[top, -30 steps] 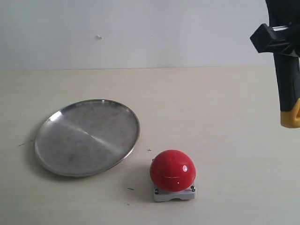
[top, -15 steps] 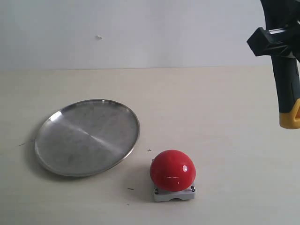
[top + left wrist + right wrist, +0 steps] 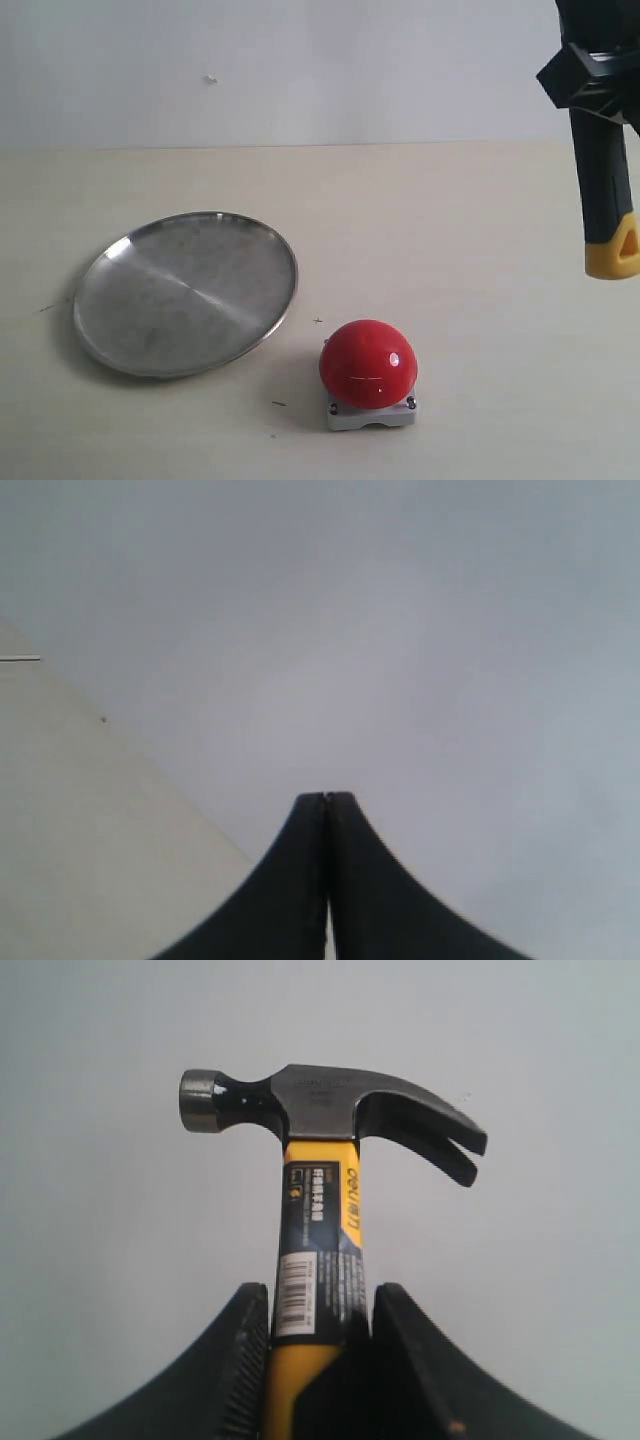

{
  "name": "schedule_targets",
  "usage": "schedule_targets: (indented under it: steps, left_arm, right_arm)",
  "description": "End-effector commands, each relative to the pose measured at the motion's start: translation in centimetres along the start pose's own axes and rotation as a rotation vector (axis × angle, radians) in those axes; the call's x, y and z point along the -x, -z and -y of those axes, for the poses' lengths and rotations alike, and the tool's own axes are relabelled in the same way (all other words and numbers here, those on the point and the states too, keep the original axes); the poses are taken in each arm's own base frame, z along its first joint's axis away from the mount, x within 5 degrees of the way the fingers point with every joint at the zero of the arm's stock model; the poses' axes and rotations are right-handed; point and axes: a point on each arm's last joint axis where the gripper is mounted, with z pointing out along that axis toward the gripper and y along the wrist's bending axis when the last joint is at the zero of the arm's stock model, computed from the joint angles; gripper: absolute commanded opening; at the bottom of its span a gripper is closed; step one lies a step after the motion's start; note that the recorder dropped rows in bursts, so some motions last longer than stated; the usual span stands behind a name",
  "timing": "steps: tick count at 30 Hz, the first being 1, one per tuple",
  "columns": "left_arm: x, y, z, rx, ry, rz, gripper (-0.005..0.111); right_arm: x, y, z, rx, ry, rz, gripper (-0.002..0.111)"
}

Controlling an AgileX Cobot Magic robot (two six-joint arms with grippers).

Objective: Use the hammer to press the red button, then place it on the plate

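The hammer (image 3: 603,180) hangs upright at the far right of the exterior view, high above the table, yellow looped end (image 3: 613,256) lowest and head out of frame. My right gripper (image 3: 594,78) is shut on its handle. In the right wrist view the dark steel head (image 3: 330,1105) stands against the wall, and the gripper (image 3: 320,1308) clamps the black and yellow handle (image 3: 322,1230). The red button (image 3: 368,361) sits on its grey base (image 3: 372,413) near the table's front, left of and below the hammer. The steel plate (image 3: 186,292) lies further left. My left gripper (image 3: 326,798) is shut on nothing.
The beige table (image 3: 470,230) runs back to a plain grey-white wall (image 3: 300,70). A few small dark specks (image 3: 279,404) lie on the table near the button. The left wrist view faces only the wall and a strip of table.
The right gripper has shifted slightly, and the hammer handle has swung a little, so its yellow end now hangs a touch lower and further left. Button and plate are unmoved.
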Motion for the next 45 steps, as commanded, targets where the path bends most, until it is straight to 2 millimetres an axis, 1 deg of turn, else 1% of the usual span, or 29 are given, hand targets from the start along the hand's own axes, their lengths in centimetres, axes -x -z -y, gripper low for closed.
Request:
schedule_targets:
  steps: [1,5,7,9,11,13,17,18,19,20,21,22,23,24,25,26,27,29,31,34,38,41,44,45]
  left_arm:
    - [1.2,0.1,1.8,-0.105,0.024,0.018,0.000]
    - [0.5,-0.4,2.9,-0.238,-0.047,-0.096,0.000]
    - [-0.3,-0.4,4.0,-0.379,-0.094,-0.185,0.000]
    - [-1.3,-0.3,5.4,-0.551,-0.106,-0.292,0.000]
    - [-2.1,-0.4,6.3,-0.665,-0.117,-0.366,0.000]
    - [-2.9,-1.0,6.5,-0.684,-0.115,-0.434,0.000]
    - [-4.8,-3.4,5.8,-0.588,-0.196,-0.553,0.000]
    - [-5.7,-4.7,5.9,-0.589,-0.211,-0.609,0.000]
    - [-6.0,-5.2,6.2,-0.623,-0.223,-0.622,0.000]
    - [-6.9,-6.6,6.8,-0.673,-0.238,-0.672,0.000]
    - [-7.4,-7.3,6.9,-0.684,-0.236,-0.701,0.000]
    - [-8.7,-8.9,7.0,-0.713,-0.233,-0.776,0.000]
    - [-9.5,-9.5,6.9,-0.725,-0.232,-0.817,0.002]
    - [-11.2,-10.6,7.1,-0.769,-0.231,-0.881,0.009]
    - [-11.9,-11.0,7.3,-0.801,-0.240,-0.892,0.014]
    - [-13.8,-11.5,8.0,-0.881,-0.261,-0.922,0.028]
    - [-15.1,-11.6,8.7,-0.948,-0.278,-0.930,0.036]
    - [-17.4,-11.4,10.4,-1.070,-0.308,-0.937,0.048]
    - [-19.3,-11.3,12.1,-1.109,-0.298,-0.919,0.056]
    - [-20.3,-11.9,14.6,-1.107,-0.218,-0.866,0.061]
    - [-20.9,-11.9,17.3,-1.130,-0.108,-0.894,0.062]
    - [-21.9,-11.5,19.4,-1.143,-0.102,-0.915,0.062]
    - [-23.3,-11.1,21.2,-1.113,-0.151,-0.948,0.062]
    - [-23.8,-11.0,21.6,-1.098,-0.170,-0.958,0.062]
  right_arm:
    - [0.6,-0.8,-1.0,0.105,-0.015,0.068,0.000]
    - [-1.2,-1.9,-0.7,0.088,-0.037,0.008,0.000]
    - [-2.1,-2.5,-0.6,0.083,-0.037,-0.017,0.000]
    - [-3.0,-2.9,-0.5,0.081,-0.036,-0.042,0.000]
    - [-3.7,-3.3,-0.4,0.079,-0.035,-0.061,0.000]
    - [-4.2,-3.4,-0.3,0.074,-0.036,-0.078,0.000]
    - [-4.2,-3.4,-0.3,0.072,-0.036,-0.078,0.000]
    - [-4.1,-3.7,-0.4,0.080,-0.034,-0.070,0.000]
    - [-4.0,-3.8,-0.5,0.085,-0.033,-0.064,0.000]
    - [-3.7,-4.2,-0.7,0.102,-0.028,-0.051,0.000]
    - [-3.7,-4.3,-0.7,0.102,-0.027,-0.058,0.000]
    - [-3.7,-4.7,-0.7,0.098,-0.024,-0.084,0.000]
    - [-3.8,-4.8,-0.7,0.096,-0.023,-0.092,0.000]
    - [-3.7,-4.8,-0.7,0.095,-0.024,-0.089,0.000]
    - [-3.7,-4.8,-0.7,0.095,-0.024,-0.088,0.000]
    - [-3.6,-4.9,-0.7,0.096,-0.024,-0.082,0.000]
    - [-3.6,-5.0,-0.7,0.096,-0.024,-0.085,0.000]
    - [-3.7,-5.0,-0.7,0.095,-0.024,-0.087,0.000]
    - [-3.7,-5.0,-0.7,0.095,-0.026,-0.087,0.000]
    - [-3.7,-5.0,-0.7,0.095,-0.026,-0.089,0.000]
    - [-3.7,-5.0,-0.7,0.095,-0.026,-0.089,0.000]
    - [-3.7,-5.0,-0.7,0.094,-0.036,-0.089,0.000]
    - [-3.7,-5.0,-0.7,0.095,-0.052,-0.091,0.000]
    - [-3.7,-5.0,-0.7,0.095,-0.052,-0.091,0.000]
